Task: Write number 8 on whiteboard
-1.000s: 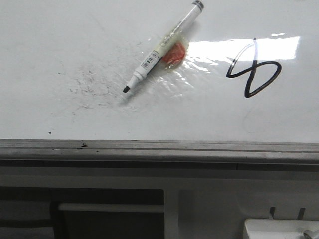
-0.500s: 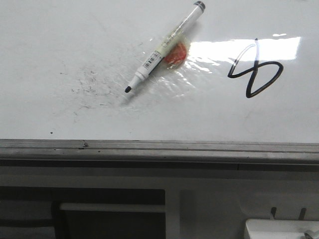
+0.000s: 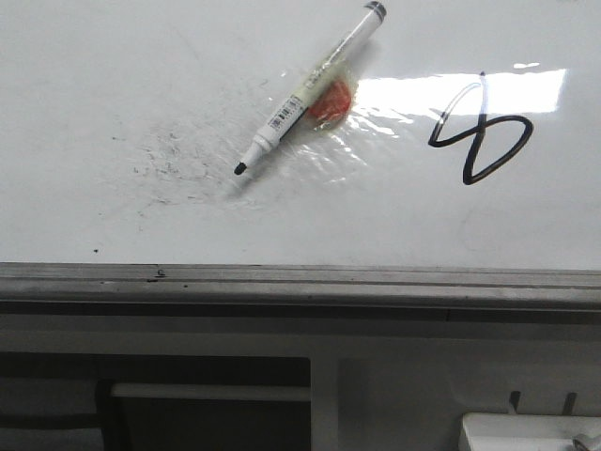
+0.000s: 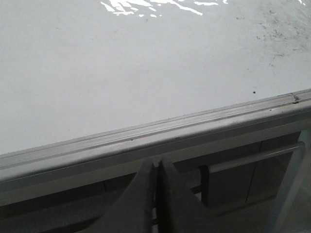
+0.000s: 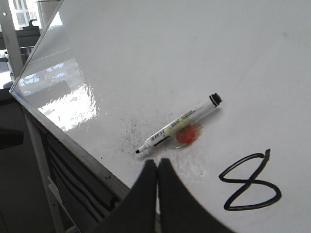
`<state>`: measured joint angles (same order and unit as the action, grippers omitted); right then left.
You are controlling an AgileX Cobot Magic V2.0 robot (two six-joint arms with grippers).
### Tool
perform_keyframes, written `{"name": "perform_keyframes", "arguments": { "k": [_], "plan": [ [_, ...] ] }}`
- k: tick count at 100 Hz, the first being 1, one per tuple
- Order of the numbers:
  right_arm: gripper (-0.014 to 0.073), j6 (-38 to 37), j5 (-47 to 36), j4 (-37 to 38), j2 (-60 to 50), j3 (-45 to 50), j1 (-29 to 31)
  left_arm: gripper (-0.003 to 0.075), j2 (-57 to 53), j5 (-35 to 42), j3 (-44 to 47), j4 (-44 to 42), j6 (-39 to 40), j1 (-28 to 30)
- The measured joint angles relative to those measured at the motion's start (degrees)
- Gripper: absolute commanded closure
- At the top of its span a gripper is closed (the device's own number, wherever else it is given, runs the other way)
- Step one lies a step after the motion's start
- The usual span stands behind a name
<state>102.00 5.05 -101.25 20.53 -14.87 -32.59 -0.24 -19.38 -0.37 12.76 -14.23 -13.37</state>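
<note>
Plainly, label by label:
Whiteboard: the whiteboard fills the upper part of the front view, glossy white, with a bright patch of glare toward its right side.
Ledge: a grey metal ledge runs along the board's near edge.
Number 8: the number 8 is drawn in thin black line on the right part of the board, tilted over on its side, its upper loop crossing the glare patch; the right wrist view shows it too.
Marker: a white marker lies diagonally on the board, left of the figure and well apart from it, uncapped black tip pointing toward the ledge, dark end cap away from it.
Orange blob: a small orange-red blob sits just beside the marker's barrel, partly under it, inside a clear wrinkled film.
Smudges: scattered black specks lie left of the marker tip.
Left gripper: the left gripper hangs below the ledge, off the board, fingers pressed together with nothing between them.
Right gripper: the right gripper is out of the front view, well away from the marker tip, fingers together and empty.
</note>
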Motion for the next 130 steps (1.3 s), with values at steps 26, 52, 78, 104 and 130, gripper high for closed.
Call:
{"name": "perform_keyframes", "arguments": {
  "k": [26, 52, 78, 104, 130],
  "plan": [
    [0.0657, 0.1, 0.0, 0.0, 0.0, 0.0, 0.0, 0.0741, 0.0, 0.1, 0.0, 0.0, 0.0, 0.0],
    [0.0657, 0.0, 0.0, 0.0, 0.0, 0.0, 0.0, 0.0741, 0.0, 0.1, 0.0, 0.0, 0.0, 0.0],
    [0.0657, 0.0, 0.0, 0.0, -0.4, 1.1, 0.0, 0.0741, 0.0, 0.1, 0.0, 0.0, 0.0, 0.0],
    [0.0657, 0.1, -3.7, 0.0, -0.4, 2.1, 0.0, 0.0741, 0.0, 0.1, 0.0, 0.0, 0.0, 0.0],
    [0.0659, 0.1, -12.0, -0.1, -0.5, 4.3, 2.6, 0.0741, 0.0, 0.1, 0.0, 0.0, 0.1, 0.0]
  ]
}}
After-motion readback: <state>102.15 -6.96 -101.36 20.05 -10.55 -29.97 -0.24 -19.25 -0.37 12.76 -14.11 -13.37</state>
